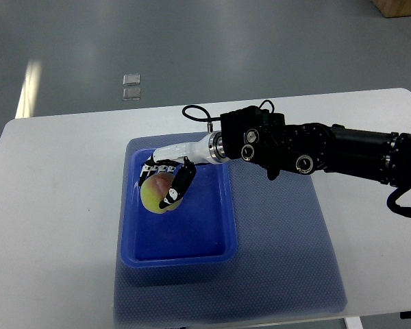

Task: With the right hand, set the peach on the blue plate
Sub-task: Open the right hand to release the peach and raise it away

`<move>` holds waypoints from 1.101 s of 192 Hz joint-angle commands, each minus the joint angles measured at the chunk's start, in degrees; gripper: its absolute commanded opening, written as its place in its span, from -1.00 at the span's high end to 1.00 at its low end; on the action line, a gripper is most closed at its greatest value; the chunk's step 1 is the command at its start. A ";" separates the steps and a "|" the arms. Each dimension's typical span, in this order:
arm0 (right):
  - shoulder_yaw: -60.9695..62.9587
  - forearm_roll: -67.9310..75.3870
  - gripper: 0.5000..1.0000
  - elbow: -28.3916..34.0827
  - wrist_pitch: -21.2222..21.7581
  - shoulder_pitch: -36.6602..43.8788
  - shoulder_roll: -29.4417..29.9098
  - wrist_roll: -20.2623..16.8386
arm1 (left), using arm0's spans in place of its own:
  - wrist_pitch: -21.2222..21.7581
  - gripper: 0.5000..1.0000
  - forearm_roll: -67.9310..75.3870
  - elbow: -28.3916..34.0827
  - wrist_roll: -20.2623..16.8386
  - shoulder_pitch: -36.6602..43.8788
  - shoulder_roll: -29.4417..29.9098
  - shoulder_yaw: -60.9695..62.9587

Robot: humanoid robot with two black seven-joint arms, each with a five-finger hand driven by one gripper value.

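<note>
From my remote seat I look steeply down on a white table (pixel 61 205) with rounded corners and a smooth matte top, standing on a grey floor. A rectangular mat (pixel 288 247) of blue-grey woven-looking fabric covers the middle of the table. On the mat's left part sits the blue plate (pixel 181 236), really a glossy rectangular plastic tray with rounded corners and a raised rim, its long side running away from me. My right arm (pixel 329 151) enters from the picture's right edge: bulky black segments with round silver fittings, a loose black cable looping above the wrist, then a smooth white cuff. It ends in the right hand (pixel 166 175), white on the back with dark jointed fingers. Those fingers are curled around the peach (pixel 154 194), a round fruit with soft yellow-green skin blushing pink at the top; one black finger with white markings crosses its right side. The peach is inside the tray's outline, in its upper left part. I cannot tell whether it rests on the tray floor or hangs just above it. The left arm does not show. On the floor beyond the table lie two small pale square tiles (pixel 131 86), one just above the other.
</note>
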 commanded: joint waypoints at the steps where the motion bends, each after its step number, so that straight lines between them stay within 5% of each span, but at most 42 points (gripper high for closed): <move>1: 0.01 -2.08 0.85 -0.56 -0.30 -1.30 0.00 0.18 | 0.01 -1.00 0.00 0.06 0.02 0.00 0.00 0.00; 17: -0.08 -2.26 0.83 -0.65 -0.39 -1.39 0.00 0.18 | 0.01 -1.00 0.00 -0.03 0.02 0.00 0.00 0.00; 18: -0.08 -2.34 0.56 -0.65 -0.47 -1.48 0.00 0.18 | 0.01 -1.00 0.00 -0.03 0.02 0.00 0.00 0.00; 28: -0.08 -2.35 0.00 -0.73 -0.47 -1.65 0.00 0.18 | -0.07 -1.00 0.00 -0.03 0.02 0.00 0.00 0.00; 42: -0.08 -2.35 -0.11 -0.73 -0.47 -1.74 0.00 0.18 | 0.01 -1.00 0.00 -0.03 0.02 0.00 0.00 0.00; 43: -0.08 -2.35 -0.32 -0.73 -0.39 -1.74 0.00 0.18 | 0.01 -1.00 0.00 -0.03 0.02 0.00 0.00 0.00; 57: -0.08 -2.26 -0.60 -0.73 -0.21 -1.74 0.00 0.18 | 0.01 -1.00 0.00 -0.03 0.02 0.00 0.00 0.09; 108: 0.71 -1.55 -0.72 -0.56 0.40 -0.78 0.00 0.18 | 0.01 -1.00 0.00 0.06 0.02 0.00 0.00 0.09; 160: 14.78 3.63 -0.72 0.76 1.55 3.18 -12.12 0.27 | 0.01 -1.00 0.00 0.06 0.02 0.00 0.00 0.09; 181: 19.70 7.23 -0.72 0.67 0.93 0.72 -14.50 0.35 | 0.01 -1.00 0.00 -0.03 0.02 0.00 0.00 0.09; 211: 46.66 19.01 -0.72 0.59 0.84 -17.55 -16.78 0.62 | 0.01 -1.00 0.00 -0.03 0.02 0.00 0.00 0.09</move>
